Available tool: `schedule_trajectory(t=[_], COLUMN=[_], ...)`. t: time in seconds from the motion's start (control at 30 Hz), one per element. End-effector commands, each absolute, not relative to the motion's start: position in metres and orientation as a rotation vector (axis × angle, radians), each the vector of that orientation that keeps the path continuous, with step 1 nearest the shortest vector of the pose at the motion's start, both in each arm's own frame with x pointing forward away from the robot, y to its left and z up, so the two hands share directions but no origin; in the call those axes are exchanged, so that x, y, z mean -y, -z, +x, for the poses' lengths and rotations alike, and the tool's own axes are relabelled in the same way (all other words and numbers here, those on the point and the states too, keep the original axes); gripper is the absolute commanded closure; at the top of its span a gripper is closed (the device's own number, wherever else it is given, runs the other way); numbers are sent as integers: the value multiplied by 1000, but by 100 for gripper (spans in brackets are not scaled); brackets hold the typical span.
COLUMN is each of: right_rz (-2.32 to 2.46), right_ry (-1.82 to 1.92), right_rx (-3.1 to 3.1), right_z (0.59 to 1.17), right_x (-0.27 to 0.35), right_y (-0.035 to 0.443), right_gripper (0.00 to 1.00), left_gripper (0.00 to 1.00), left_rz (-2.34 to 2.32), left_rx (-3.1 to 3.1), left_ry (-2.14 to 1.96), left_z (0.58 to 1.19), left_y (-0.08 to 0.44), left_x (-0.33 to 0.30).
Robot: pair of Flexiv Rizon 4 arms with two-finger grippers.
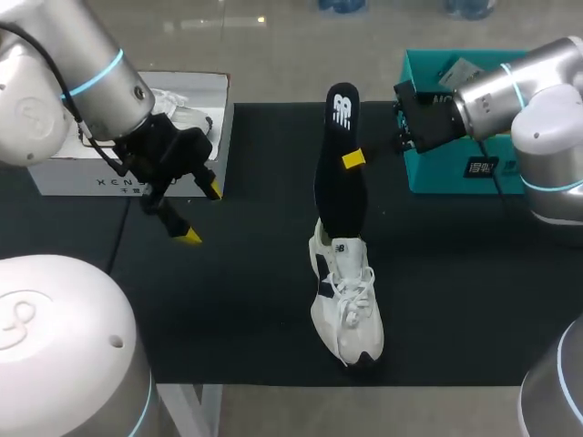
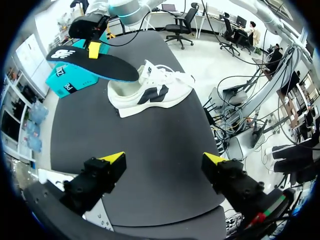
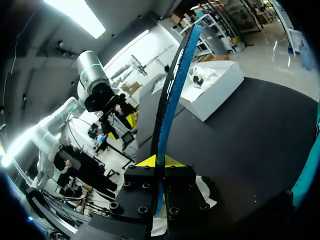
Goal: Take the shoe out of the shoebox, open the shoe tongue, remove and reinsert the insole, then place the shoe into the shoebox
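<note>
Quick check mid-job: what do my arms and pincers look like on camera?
The left arm and right arm are rounded silver-grey casings with glowing light-blue rings and thin black cables. The left pincer and right pincer are blocky black bodies, each with two bright yellow-tipped fingers.

Two shoes (image 1: pixel 351 309); one insole (image 1: pixel 339 182); two boxes, a white box (image 1: pixel 91 177) and a teal box (image 1: pixel 446 173).

The black-topped table (image 1: pixel 255 300) carries 2 white shoes (image 1: pixel 351 314), 1 white shoebox (image 1: pixel 100 177) and 1 teal box (image 1: pixel 455 173).
</note>
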State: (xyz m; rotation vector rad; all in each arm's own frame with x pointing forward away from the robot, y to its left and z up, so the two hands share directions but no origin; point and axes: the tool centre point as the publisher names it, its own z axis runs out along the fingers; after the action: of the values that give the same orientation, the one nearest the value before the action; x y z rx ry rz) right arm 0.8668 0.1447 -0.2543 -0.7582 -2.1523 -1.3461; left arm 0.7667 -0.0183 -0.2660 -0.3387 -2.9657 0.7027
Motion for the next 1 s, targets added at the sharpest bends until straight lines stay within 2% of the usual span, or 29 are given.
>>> schedule_trajectory(t=[0.03, 0.57, 1.0], right_rz=[-789, -901, -919], right_ry=[1370, 1324, 1345], right_rx=[2144, 2175, 2217], right_z=[858, 851, 875], right_x=[-151, -141, -138], right_y=[266, 281, 272], right_gripper=[100, 100, 100], left_gripper=[0, 0, 0], left_rz=[-339, -339, -339], left_rx=[2967, 2967, 2967], left_ry=[-697, -697, -697], left_z=[767, 767, 767], left_y=[266, 266, 266], left_x=[18, 18, 18])
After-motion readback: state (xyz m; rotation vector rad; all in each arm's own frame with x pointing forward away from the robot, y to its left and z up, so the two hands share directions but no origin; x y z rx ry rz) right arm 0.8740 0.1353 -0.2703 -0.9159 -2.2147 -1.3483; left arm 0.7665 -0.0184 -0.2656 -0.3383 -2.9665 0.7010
